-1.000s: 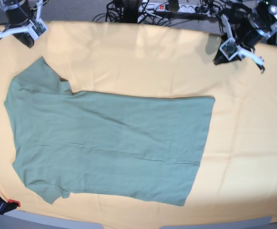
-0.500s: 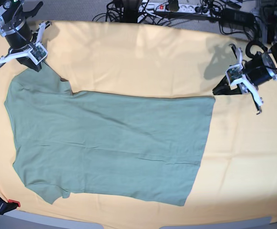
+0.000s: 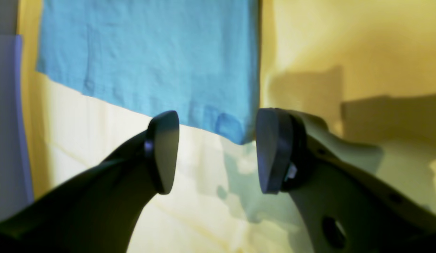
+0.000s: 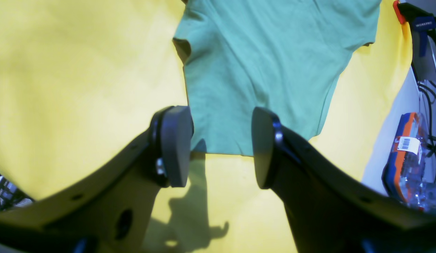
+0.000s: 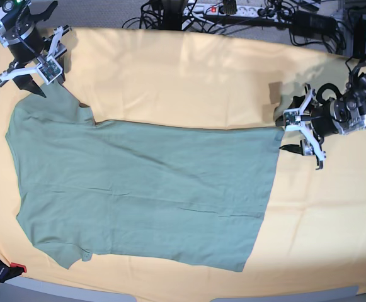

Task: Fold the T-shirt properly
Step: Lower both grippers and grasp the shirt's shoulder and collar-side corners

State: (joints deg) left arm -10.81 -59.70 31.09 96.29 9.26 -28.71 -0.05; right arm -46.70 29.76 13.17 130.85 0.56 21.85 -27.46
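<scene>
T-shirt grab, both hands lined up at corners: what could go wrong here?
1. The left hand is open at the T-shirt hem corner; closing there might pinch the yellow cloth too.
2. The right hand straddles the sleeve edge; a shallow bite could slip when lifting.

The left gripper (image 3: 216, 151) hangs with jaws spread just beside the T-shirt (image 3: 151, 59) corner, over the yellow cloth (image 3: 344, 42).

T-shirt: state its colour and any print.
The T-shirt is plain muted sage green with no print, shown best in the base view.
</scene>
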